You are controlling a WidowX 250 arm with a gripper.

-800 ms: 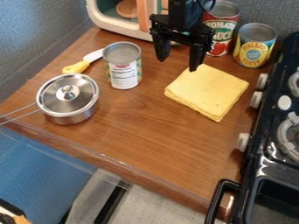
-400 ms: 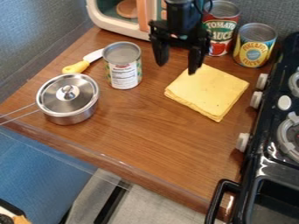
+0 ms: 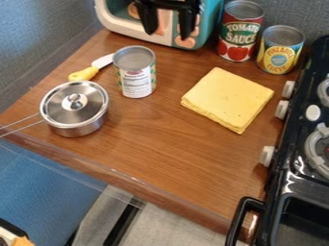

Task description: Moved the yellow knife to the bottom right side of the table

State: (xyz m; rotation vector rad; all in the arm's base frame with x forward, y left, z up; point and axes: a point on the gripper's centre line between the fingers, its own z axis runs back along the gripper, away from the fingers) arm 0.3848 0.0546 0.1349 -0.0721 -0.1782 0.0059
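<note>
At the top of the camera view the black gripper (image 3: 168, 34) hangs in front of the toy microwave, its two fingers spread with nothing between them. The yellow-handled knife (image 3: 84, 73) lies on the wooden table (image 3: 160, 139) at the upper left, between the lidded pot and the upright can. Its pale blade points up and right, and the can hides the tip. The gripper is up and to the right of the knife, not touching it.
A silver pot (image 3: 76, 115) and a can (image 3: 136, 77) flank the knife. Right of centre lies a folded yellow cloth (image 3: 228, 100). Two cans (image 3: 241, 33) stand behind, beside the microwave (image 3: 122, 26). A black stove (image 3: 302, 168) borders the table's right side.
The gripper has moved up and to the left in the view, away from the cloth and the tomato can to the front of the microwave. The knife has stayed in place.
</note>
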